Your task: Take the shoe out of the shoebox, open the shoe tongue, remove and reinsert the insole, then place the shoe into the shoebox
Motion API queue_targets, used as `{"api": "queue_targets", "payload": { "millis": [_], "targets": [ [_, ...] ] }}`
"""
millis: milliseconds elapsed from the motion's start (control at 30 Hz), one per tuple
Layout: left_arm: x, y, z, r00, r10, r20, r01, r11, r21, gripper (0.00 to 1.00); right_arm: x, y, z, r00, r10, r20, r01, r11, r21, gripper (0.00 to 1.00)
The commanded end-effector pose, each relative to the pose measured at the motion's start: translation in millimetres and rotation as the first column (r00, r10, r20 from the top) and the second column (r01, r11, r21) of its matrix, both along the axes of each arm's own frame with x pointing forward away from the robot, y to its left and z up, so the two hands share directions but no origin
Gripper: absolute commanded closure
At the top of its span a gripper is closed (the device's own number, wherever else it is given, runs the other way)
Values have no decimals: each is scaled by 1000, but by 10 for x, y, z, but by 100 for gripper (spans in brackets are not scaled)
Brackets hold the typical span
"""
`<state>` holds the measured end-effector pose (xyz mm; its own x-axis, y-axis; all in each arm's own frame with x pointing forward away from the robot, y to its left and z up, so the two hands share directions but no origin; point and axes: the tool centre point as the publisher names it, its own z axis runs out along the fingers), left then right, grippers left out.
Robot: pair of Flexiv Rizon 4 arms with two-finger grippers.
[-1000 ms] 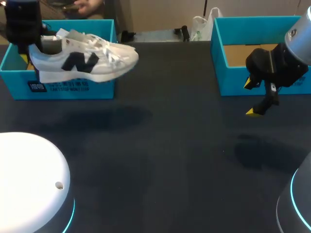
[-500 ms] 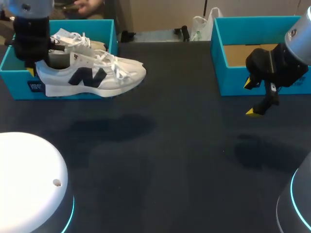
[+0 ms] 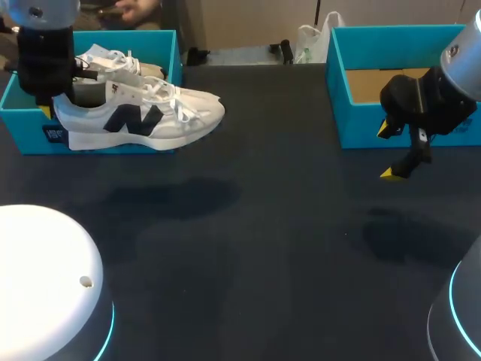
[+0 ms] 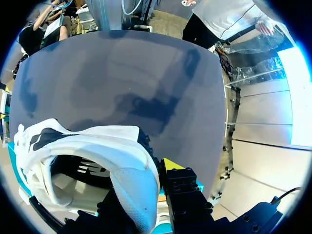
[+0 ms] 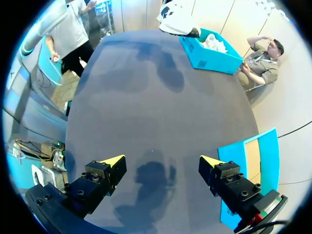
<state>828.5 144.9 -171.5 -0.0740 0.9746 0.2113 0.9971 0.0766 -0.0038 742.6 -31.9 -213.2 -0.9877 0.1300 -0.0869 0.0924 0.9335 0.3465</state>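
1. The left claw (image 3: 54,104) is closed on the heel of the white shoe (image 3: 139,113). From the left wrist view, one yellow fingertip (image 4: 170,164) sits against the outside of the heel collar. The other finger is hidden by the shoe.
2. The shoe hangs in the air, clear of the dark tabletop (image 3: 263,248). It is roughly level, with its toe pointing towards the middle of the tabletop and its laces loose on top. Its shadow lies on the tabletop in front of it.
3. Just behind the shoe stands the teal shoebox (image 3: 22,124), at the far left edge. The shoe's heel end overlaps the box's front wall from where I stand. A second shoe (image 3: 113,60) lies inside the box.
4. The right claw (image 5: 162,163) is spread wide with nothing between its yellow tips. It hovers above the tabletop on the right, touching nothing.
5. A second teal box (image 3: 361,135) with a brown cardboard floor sits right behind the right claw, at the far right edge.
6. The two claws are well apart, with open tabletop between them.
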Motion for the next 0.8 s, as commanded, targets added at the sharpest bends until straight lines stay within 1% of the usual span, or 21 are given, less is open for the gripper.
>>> {"api": "queue_targets", "payload": {
  "millis": [33,67,200,300,400,500,633,800],
  "targets": [
    [-9,5,22,1000,-1,2,1,1000,0,100,-4,-1,-11,1000,0,1,0,1000,-1,0],
    [-9,5,22,1000,-1,2,1,1000,0,100,-4,-1,-11,1000,0,1,0,1000,-1,0],
    [-187,-247,-6,999,-33,-17,32,999,-23,100,-4,-1,-11,1000,0,1,0,1000,-1,0],
    [-323,-437,-16,998,-69,-5,68,997,-35,100,-4,-1,-11,1000,0,1,0,1000,-1,0],
    [-408,-597,-15,996,-88,0,88,995,-39,100,-4,-1,-11,1000,0,1,0,1000,-1,0],
    [-451,-737,-26,996,-93,2,93,995,-39,100,-4,-1,-11,1000,0,1,0,1000,-1,0],
    [-550,-935,-78,995,-100,-2,100,994,-37,100,-4,-1,-11,1000,0,1,0,1000,-1,0],
    [-679,-1206,-147,989,-143,-27,141,989,-51,100,-4,-1,-11,1000,0,1,0,1000,-1,0]
  ]
}}
